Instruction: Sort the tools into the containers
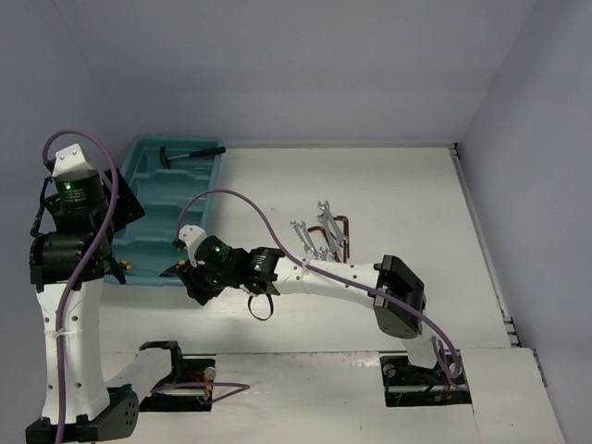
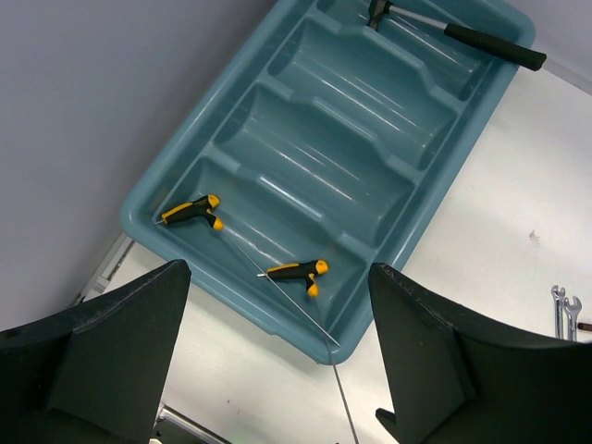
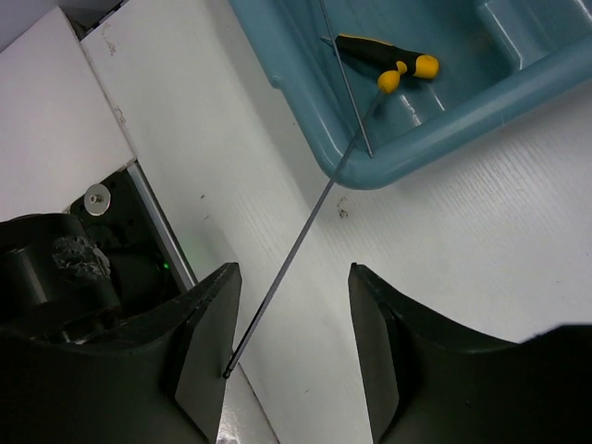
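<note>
The teal tray (image 1: 146, 159) lies at the back left. A black-handled hammer (image 1: 190, 154) lies in its far compartment, also in the left wrist view (image 2: 481, 42). Two yellow-and-black screwdrivers (image 2: 190, 211) (image 2: 296, 270) lie in the near compartment. The second one's handle (image 3: 388, 55) is in the tray, and its long thin shaft (image 3: 296, 250) runs out over the rim (image 3: 444, 129). My right gripper (image 3: 294, 277) is open at the tray's near corner (image 1: 185, 268), and the shaft's tip touches its left finger. My left gripper (image 2: 277, 277) is open and empty, high above the tray (image 1: 125, 211).
Silver wrenches (image 1: 314, 236) and a thin reddish-brown tool (image 1: 344, 229) lie on the white table right of the tray; the wrenches also show in the left wrist view (image 2: 564, 305). The right arm's purple cable (image 1: 259, 208) arcs to the left of them. Grey walls close in the table.
</note>
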Tool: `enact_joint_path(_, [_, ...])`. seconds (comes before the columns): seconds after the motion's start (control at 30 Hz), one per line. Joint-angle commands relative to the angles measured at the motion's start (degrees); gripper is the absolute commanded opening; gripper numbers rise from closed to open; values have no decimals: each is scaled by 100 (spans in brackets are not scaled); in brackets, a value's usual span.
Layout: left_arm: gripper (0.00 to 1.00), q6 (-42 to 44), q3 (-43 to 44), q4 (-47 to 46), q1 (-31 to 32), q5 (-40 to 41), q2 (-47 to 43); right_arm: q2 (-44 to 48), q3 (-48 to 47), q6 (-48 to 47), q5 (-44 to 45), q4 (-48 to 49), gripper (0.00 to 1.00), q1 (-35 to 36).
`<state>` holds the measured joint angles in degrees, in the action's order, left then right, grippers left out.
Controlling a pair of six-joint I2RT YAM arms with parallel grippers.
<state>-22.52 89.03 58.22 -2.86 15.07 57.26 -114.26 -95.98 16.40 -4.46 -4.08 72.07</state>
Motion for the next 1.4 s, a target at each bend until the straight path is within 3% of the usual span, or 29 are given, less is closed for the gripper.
enact_joint_path(0.0, [75, 103, 127, -145, 31, 10, 80, 144, -252, 69, 239, 285, 37, 10])
enact_joint_path(0.37, [76, 81, -26, -154, 22, -65, 39, 52, -264, -76, 165, 355, 0, 9])
enact_joint_path(0.83, [76, -15, -291, -188, 22, -259, -110, -397, -194, -489, -363, 1208, 0, -273])
enact_joint_path(1.13, [76, -23, -371, -188, 30, -361, -181, -995, -805, -737, -500, 1392, 2, -336])
enact_joint_path(1.23, [76, -15, -386, -188, 22, -442, -197, -1131, -990, -761, -468, 1384, 7, -343])
enact_joint_path(1.37, [76, -11, -396, -184, 31, -585, -193, -1070, -992, -770, -313, 1392, 31, -379])
